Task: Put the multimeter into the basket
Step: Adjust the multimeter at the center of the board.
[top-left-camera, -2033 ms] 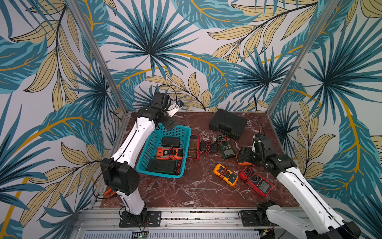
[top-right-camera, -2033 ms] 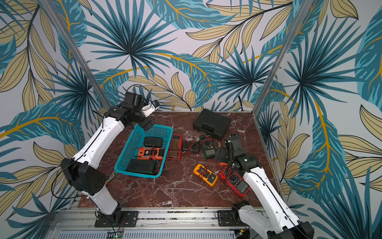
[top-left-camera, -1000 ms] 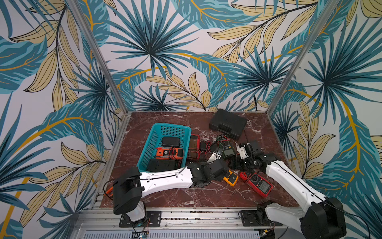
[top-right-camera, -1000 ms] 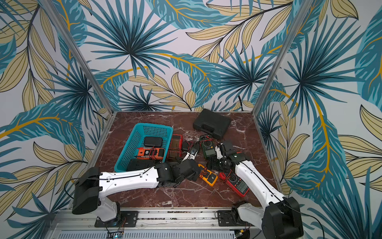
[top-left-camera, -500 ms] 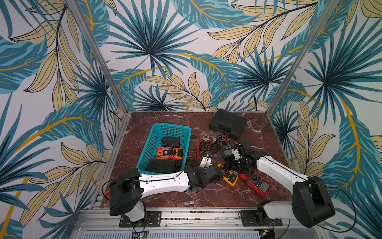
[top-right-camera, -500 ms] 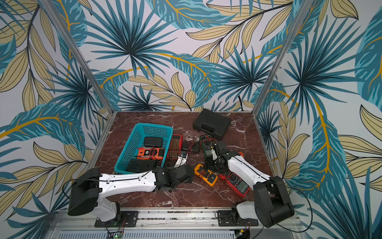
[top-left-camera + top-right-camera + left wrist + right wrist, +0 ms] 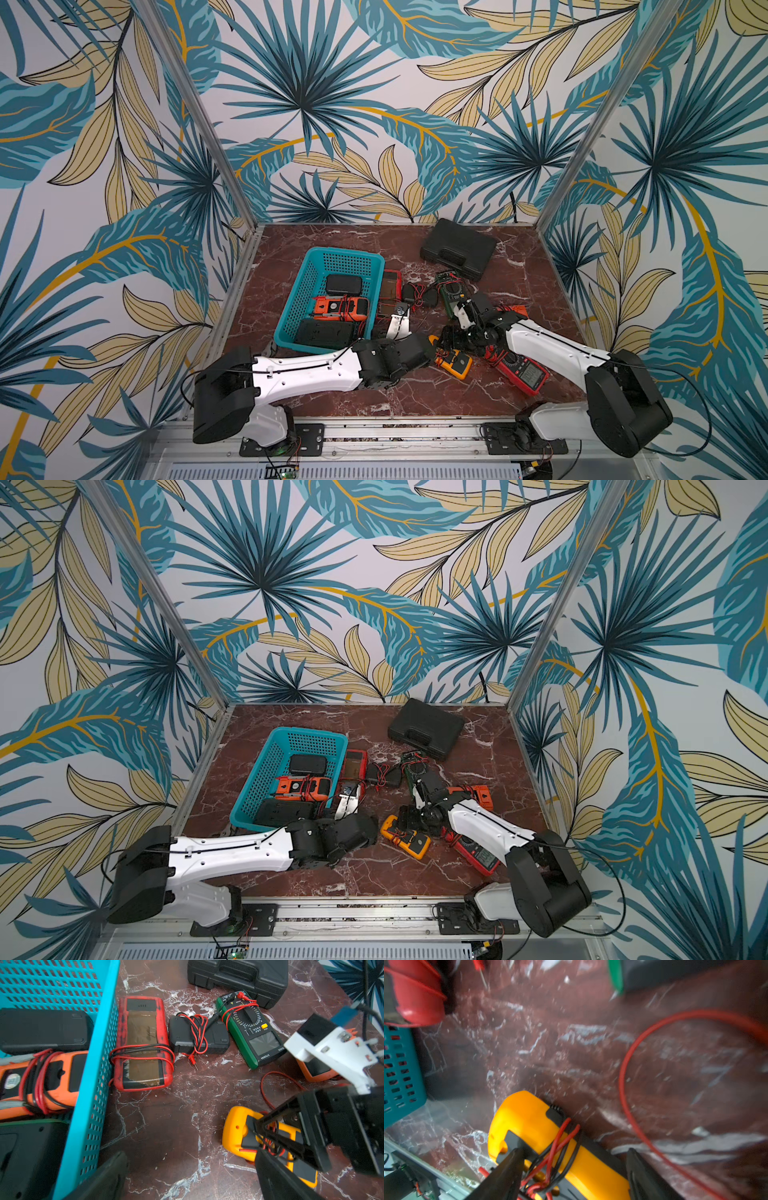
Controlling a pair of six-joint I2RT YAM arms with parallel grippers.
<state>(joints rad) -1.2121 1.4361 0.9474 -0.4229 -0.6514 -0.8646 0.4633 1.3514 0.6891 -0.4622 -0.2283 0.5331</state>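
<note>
The multimeter (image 7: 453, 362) has a yellow case and a black face, with red and black leads wound round its middle. It lies flat and askew on the table (image 7: 415, 395) near the front, apart from the basket (image 7: 345, 252), with bare marble between the two.

The right gripper (image 7: 575, 1151) hangs right over the multimeter with its jaws spread wide. One finger (image 7: 508, 1167) crosses the face and the other stands by the far edge; no squeeze on the case shows.

The left gripper (image 7: 190, 1153) is fully spread and empty. It is low over the bare patch beside the basket's right wall and points at a taped red meter (image 7: 143, 1043) that touches that wall.

Most of the basket is taken up by a black pouch (image 7: 343, 284), an orange meter (image 7: 340, 308) and a black unit (image 7: 326, 334); its far end is bare mesh.

A loose red lead (image 7: 633, 1059) loops on the table just beside the multimeter. A green meter (image 7: 249, 1028), a black case (image 7: 457, 248) and another red meter (image 7: 521, 373) ring the spot. The left arm lies along the front, by the basket's near corner.
</note>
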